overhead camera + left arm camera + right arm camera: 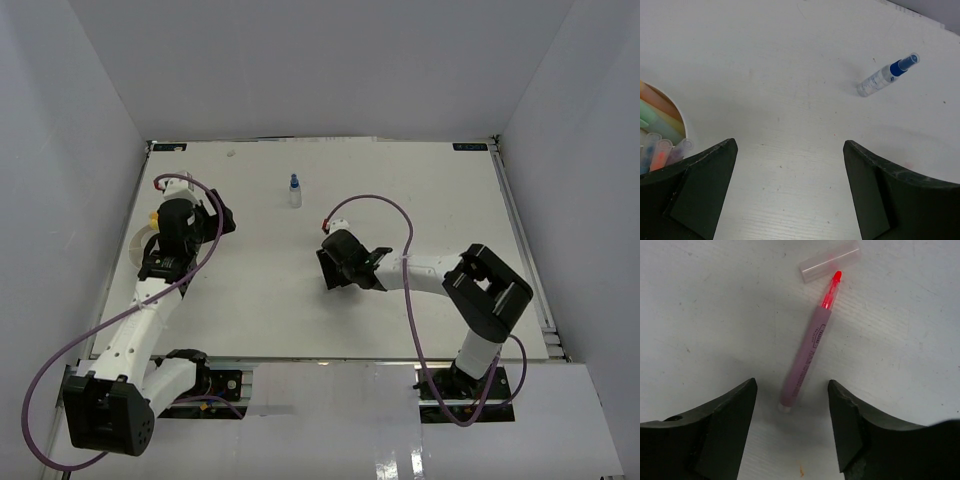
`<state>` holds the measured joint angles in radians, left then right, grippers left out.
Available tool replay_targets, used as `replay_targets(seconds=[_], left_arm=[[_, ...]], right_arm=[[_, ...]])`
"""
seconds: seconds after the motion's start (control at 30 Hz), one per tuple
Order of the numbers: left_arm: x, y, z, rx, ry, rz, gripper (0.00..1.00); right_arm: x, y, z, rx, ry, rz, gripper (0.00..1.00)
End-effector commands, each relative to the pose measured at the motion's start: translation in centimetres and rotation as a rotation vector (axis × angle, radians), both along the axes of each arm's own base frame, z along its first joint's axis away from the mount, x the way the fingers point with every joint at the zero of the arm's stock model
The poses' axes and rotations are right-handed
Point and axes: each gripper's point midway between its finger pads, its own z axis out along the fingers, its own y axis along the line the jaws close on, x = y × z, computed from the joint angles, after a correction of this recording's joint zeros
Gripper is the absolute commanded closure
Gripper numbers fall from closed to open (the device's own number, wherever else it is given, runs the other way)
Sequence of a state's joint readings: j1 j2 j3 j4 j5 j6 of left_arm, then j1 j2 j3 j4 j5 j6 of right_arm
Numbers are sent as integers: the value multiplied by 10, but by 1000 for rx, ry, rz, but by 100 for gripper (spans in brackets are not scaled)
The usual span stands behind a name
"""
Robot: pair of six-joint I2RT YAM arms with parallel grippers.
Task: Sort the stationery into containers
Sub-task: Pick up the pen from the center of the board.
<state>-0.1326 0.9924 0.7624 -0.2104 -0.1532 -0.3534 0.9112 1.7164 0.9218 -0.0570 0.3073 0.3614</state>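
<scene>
- Overhead, the right gripper [792, 390] sits low over the middle of the white bench [420, 200]. Its body hides whatever lies beneath it in that view.
- Right wrist view: the jaws are spread wide and hold nothing. The butt end of a red highlighter [807, 352] lies between them, with a gap of bench on each side.
- The highlighter is uncapped, with a pale pink barrel and a glowing red tip pointing away from the gripper. The print on the barrel is too small to read.
- Its clear cap [830, 261] lies flat just beyond the tip. Touching or not, I cannot tell.
- The left gripper [790, 150] is parted too, with only bare bench between the jaws.
- A blue-capped bottle [885, 76] stands alone toward the far side of the bench, well apart from both grippers.
- The white dish [684, 127] is cut off at the left edge of the left wrist view, and from above it is mostly hidden under the left arm.
- Orange and green pens [657, 112] and some clear-capped markers show inside it. The dividers are out of sight, so the compartment is unclear.
</scene>
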Motion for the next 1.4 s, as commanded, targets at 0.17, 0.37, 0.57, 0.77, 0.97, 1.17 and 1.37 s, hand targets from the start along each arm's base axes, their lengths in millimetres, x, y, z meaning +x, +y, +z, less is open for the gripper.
replay_targets(seconds=[0.17,0.37,0.57,0.77,0.97,1.17,1.37], left_arm=[[-4,-18,15,-67,-22,-89,2],[-8,-44,17,-149,1,-205,2],[-26,-86,31,-332,30,-383,2],[-46,-136,50,-467,50,-539,4],[-61,-195,68,-508,49,-660,8],[-66,-236,87,-515,10,-722,18],[-70,-257,90,-502,-1,-740,30]], right_arm=[[-3,-15,-17,-73,50,-96,53],[-10,-31,-15,-87,44,-141,79],[-22,-54,-4,-70,18,-180,92],[-25,-39,53,121,-125,-60,92],[-34,-12,115,400,-299,97,92],[-44,0,179,630,-464,198,92],[-49,2,205,733,-526,219,92]])
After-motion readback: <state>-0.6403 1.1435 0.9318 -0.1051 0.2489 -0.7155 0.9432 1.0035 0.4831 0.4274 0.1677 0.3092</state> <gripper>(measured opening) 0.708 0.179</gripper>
